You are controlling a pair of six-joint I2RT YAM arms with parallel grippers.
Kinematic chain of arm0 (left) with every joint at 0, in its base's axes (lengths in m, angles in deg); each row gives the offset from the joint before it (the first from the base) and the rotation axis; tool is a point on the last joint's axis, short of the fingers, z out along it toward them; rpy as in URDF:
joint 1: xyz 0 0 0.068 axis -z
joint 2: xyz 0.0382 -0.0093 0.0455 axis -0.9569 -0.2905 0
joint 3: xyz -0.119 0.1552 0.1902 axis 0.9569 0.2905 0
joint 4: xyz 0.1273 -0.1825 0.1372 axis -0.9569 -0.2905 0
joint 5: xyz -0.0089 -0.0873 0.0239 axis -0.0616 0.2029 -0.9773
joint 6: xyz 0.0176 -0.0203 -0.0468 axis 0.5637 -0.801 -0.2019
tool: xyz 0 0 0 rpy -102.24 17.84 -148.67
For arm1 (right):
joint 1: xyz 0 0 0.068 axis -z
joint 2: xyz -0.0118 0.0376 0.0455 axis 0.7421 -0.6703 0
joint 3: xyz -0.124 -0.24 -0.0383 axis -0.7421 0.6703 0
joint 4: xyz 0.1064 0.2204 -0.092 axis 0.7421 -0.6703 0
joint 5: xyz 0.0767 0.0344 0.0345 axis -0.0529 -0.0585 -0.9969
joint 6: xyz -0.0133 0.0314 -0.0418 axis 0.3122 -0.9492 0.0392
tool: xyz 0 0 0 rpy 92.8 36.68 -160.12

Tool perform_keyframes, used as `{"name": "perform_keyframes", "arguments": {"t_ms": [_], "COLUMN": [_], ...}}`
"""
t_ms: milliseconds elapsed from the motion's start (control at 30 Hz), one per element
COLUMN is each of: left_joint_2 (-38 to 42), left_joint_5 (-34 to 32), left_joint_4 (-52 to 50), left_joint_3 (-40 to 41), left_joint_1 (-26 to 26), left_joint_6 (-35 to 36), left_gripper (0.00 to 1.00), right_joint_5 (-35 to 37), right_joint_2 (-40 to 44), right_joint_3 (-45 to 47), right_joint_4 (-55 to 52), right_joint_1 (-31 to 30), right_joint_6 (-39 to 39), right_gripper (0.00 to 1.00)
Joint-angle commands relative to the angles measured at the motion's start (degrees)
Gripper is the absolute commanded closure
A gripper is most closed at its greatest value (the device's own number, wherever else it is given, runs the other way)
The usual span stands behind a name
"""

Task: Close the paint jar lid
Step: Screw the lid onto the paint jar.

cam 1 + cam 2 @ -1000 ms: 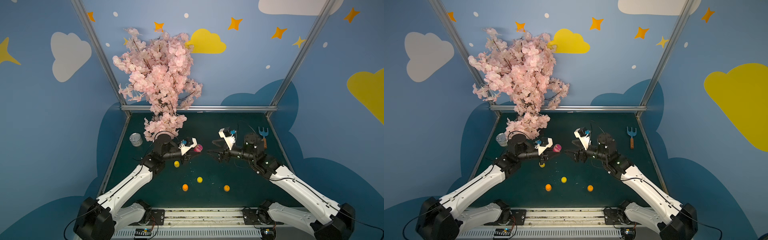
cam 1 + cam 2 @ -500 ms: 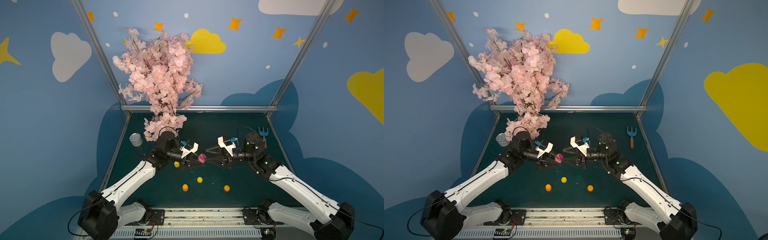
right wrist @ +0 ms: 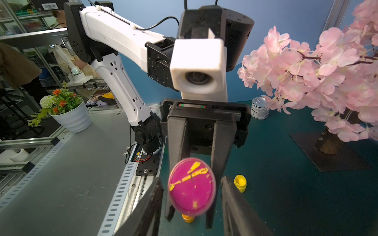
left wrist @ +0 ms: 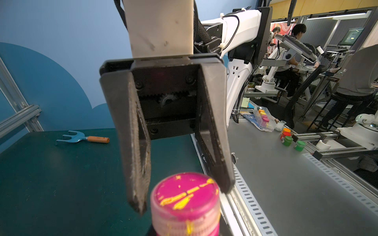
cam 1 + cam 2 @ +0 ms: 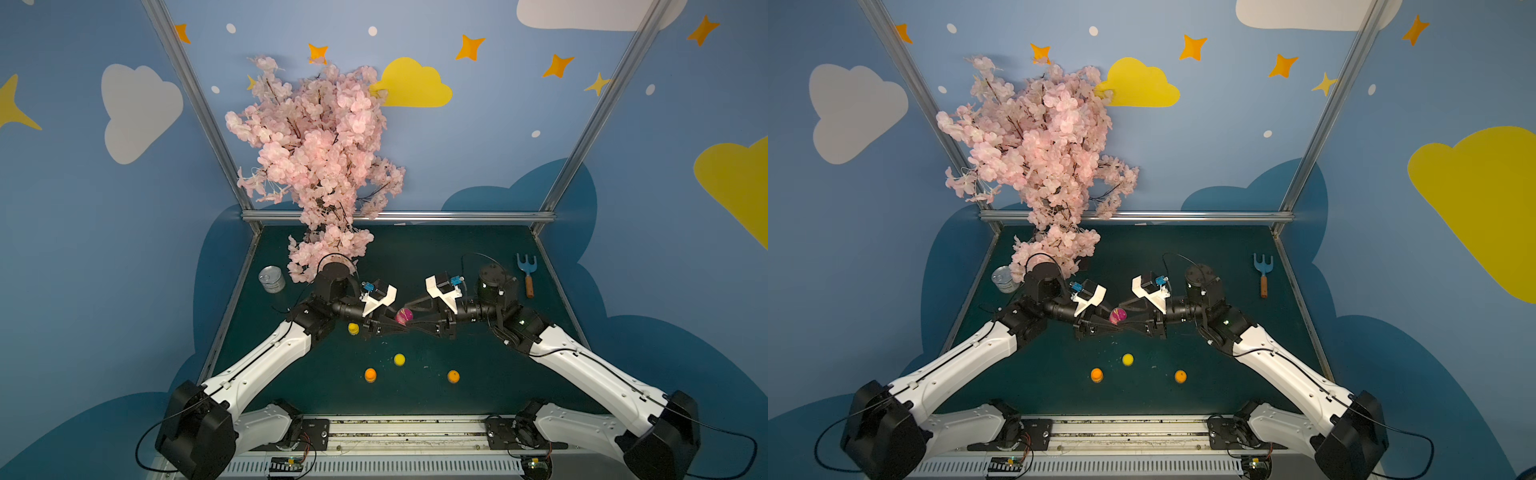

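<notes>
Paint jar [image 4: 186, 224] is held clear of the tabletop [image 5: 478, 249] at mid-field, tipped on its side in the left gripper [image 5: 392, 325], jaws clamped on the jar body. Magenta lid [image 3: 192, 187], smeared with yellow paint, sits on the jar mouth facing the right gripper [image 4: 182, 197]. That gripper's jaws stand narrow, one on each side of the lid. The right wrist view shows thin gaps, but contact cannot be told. A yellow jar [image 5: 353, 328] stands on the tabletop just beside the left gripper. A second yellow jar [image 5: 399, 359] and two orange jars [image 5: 370, 375] [image 5: 453, 376] stand nearer the arm bases. Tin can [image 5: 272, 279] sits far left, beside the blossom tree [image 5: 320, 166], whose low branches are behind the left arm's wrist joint. Blue hand fork [image 5: 527, 274] lies far right, well apart.
</notes>
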Motion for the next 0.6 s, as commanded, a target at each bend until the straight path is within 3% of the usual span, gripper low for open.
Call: {"name": "perform_keyframes", "arguments": {"t_ms": [0, 167, 300, 433, 567], "left_joint_2": [-0.3, -0.3, -0.1, 0.4, 1.7], "left_joint_5": [1.3, 1.0, -0.6, -6.9, -15.0], "left_joint_4": [-0.1, -0.1, 0.0, -0.1, 0.7], "left_joint_3": [-1.5, -1.5, -1.5, -1.3, -0.6], "left_joint_1": [0.2, 0.1, 0.1, 0.3, 0.6], "left_joint_6": [0.0, 0.0, 0.2, 1.4, 3.4], "left_gripper": [0.88, 0.88, 0.88, 0.88, 0.89], "right_joint_5": [-0.1, 0.2, 0.6, 2.9, 5.5], "right_joint_2": [-0.4, -1.0, -1.4, -2.1, -3.8], "right_joint_3": [-2.2, -2.5, -2.7, -3.6, -5.7], "right_joint_4": [1.5, 1.2, 1.2, 0.3, -3.1], "right_joint_1": [-0.3, -0.7, -0.8, -0.9, -0.9], "right_joint_6": [-0.1, -0.2, -0.9, -2.5, -3.3], "right_gripper": [0.58, 0.67, 0.84, 1.00, 1.00]}}
